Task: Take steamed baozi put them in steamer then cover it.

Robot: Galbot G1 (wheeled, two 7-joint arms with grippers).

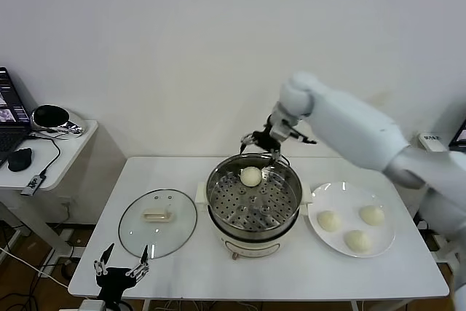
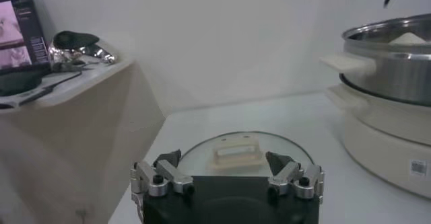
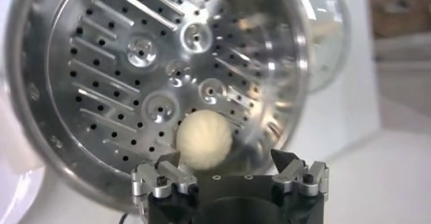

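Baozi [image 1: 250,176] sits alone on the steamer [image 1: 254,202] tray's far side, leaving room for the three on the plate [image 1: 352,221] (lid [image 1: 157,222] aside); right gripper [image 1: 262,143] hovers above, fingers spread, empty; left gripper [image 1: 121,270] idles low, spread.

steamer [image 2: 394,70]: cut off by left wrist view's edge, interior hidden behind its wall | baozi [image 2: 409,38] inside steamer: only top visible above rim | laptop [image 1: 10,118] far left of steamer: cropped, screen illegible
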